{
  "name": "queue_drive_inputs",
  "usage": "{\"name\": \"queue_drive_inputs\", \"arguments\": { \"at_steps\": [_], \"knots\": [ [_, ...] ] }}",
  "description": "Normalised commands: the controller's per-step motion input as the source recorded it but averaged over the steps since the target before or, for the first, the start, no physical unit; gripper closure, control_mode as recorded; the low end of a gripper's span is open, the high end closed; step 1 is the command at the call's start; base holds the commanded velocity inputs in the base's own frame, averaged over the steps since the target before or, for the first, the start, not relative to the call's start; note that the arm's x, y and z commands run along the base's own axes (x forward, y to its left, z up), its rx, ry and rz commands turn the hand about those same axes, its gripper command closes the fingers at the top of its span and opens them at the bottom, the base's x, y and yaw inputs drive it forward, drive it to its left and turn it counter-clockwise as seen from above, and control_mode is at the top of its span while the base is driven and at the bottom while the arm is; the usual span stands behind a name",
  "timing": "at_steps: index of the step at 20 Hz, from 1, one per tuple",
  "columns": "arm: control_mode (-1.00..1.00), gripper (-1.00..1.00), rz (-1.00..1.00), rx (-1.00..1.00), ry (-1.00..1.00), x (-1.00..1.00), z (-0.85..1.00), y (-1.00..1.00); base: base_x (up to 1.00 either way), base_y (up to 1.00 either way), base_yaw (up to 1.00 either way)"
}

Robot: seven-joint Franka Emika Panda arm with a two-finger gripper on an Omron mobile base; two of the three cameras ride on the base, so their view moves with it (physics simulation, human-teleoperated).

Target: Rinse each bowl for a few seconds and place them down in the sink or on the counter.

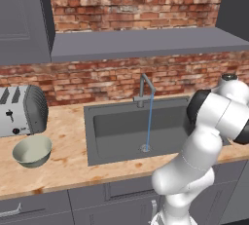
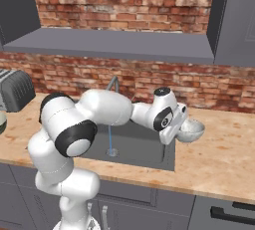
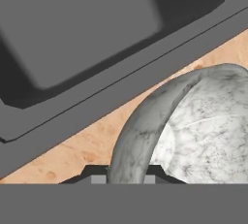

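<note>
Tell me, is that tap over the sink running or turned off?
Running. A thin blue stream falls from the tap spout straight down to the drain of the sink; the right base view shows the same stream.

counter [image 1: 68,163]: wood-grain | on it, left of sink [image 1: 121,143]: toaster [image 1: 22,109], cream bowl [image 1: 32,151]

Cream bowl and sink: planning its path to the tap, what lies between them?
Bare counter separates the cream bowl from the sink, as the left base view shows.
</note>
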Motion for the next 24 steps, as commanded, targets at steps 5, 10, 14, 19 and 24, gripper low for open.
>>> {"name": "queue_drive_inputs", "arguments": {
  "at_steps": [5, 10, 14, 19, 24],
  "knots": [
    [-1.00, 1.00, -0.02, 0.00, -0.01, 0.00, -0.18, -0.10, 0.00, 0.00, 0.00],
    [-1.00, 1.00, -0.03, 0.00, 0.00, 0.00, -0.17, -0.10, 0.00, 0.00, 0.00],
    [-1.00, 1.00, -0.03, 0.00, 0.00, 0.00, -0.17, -0.10, 0.00, 0.00, 0.00],
    [-1.00, 1.00, -0.03, 0.00, 0.00, 0.00, -0.17, -0.09, 0.00, 0.00, 0.00],
    [-1.00, 1.00, -0.02, 0.00, 0.00, 0.00, -0.18, -0.08, 0.00, 0.00, 0.00]
  ]
}}
